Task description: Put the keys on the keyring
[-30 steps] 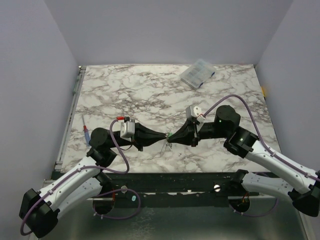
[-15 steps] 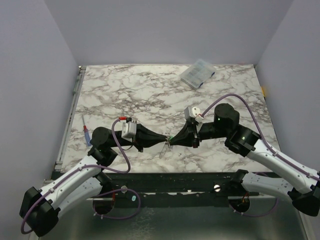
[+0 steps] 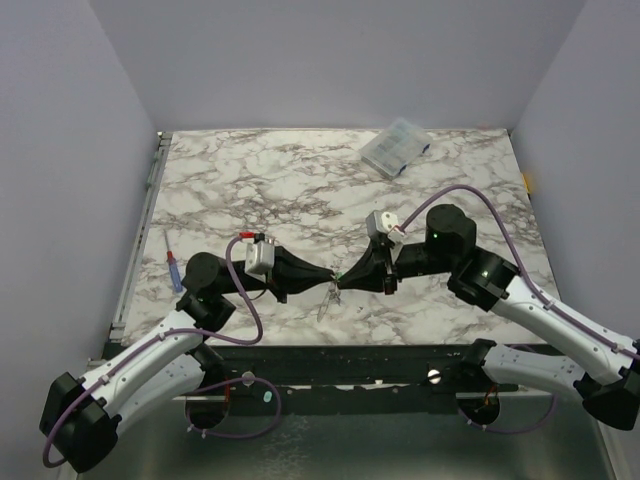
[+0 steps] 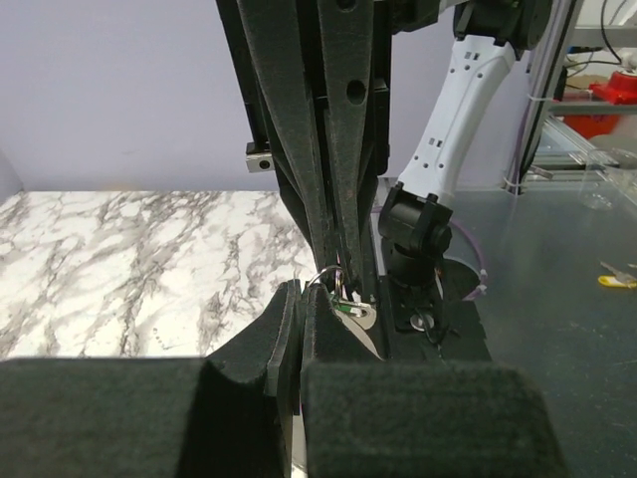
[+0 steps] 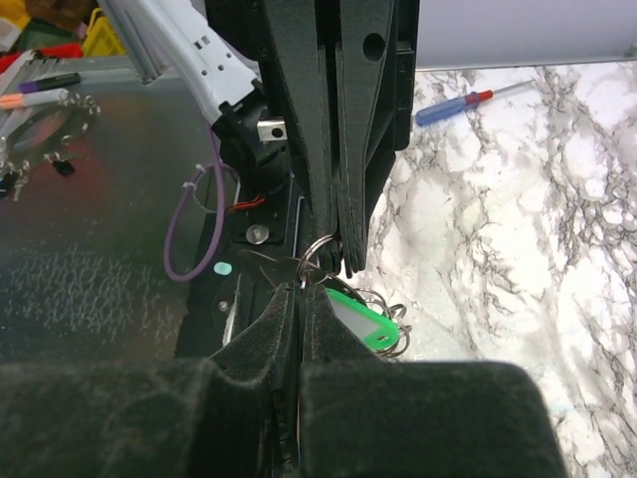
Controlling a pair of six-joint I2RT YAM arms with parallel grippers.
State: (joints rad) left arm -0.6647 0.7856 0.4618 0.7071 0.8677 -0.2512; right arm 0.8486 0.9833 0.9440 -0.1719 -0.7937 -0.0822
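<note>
Comparing with one second ago, the two arms have stayed tip to tip above the near middle of the tabletop. The right arm has drawn a little toward the left one, and the small bunch under the meeting point now hangs lower and slightly more to the left. The left end effector has its jaws together, and so has the right end effector. Each seems to pinch the thin wire of the keyring, which stands as a small loop just between the two tips. From this I judge that the keyring is being turned or pulled between them, so the threading is under way and not finished. The overhead view gives only a small green speck at that place, with a faint bunch below it. The right wrist view shows much more: the green-headed key hangs just beside the right fingers, below the loop, with more small coils of wire near it. Whether it already sits on the keyring I cannot tell. The left wrist view shows the same loop but only a sliver of green. The blue-headed key I find in no view. The overhead view alone shows the clear box, well apart at the back.
</note>
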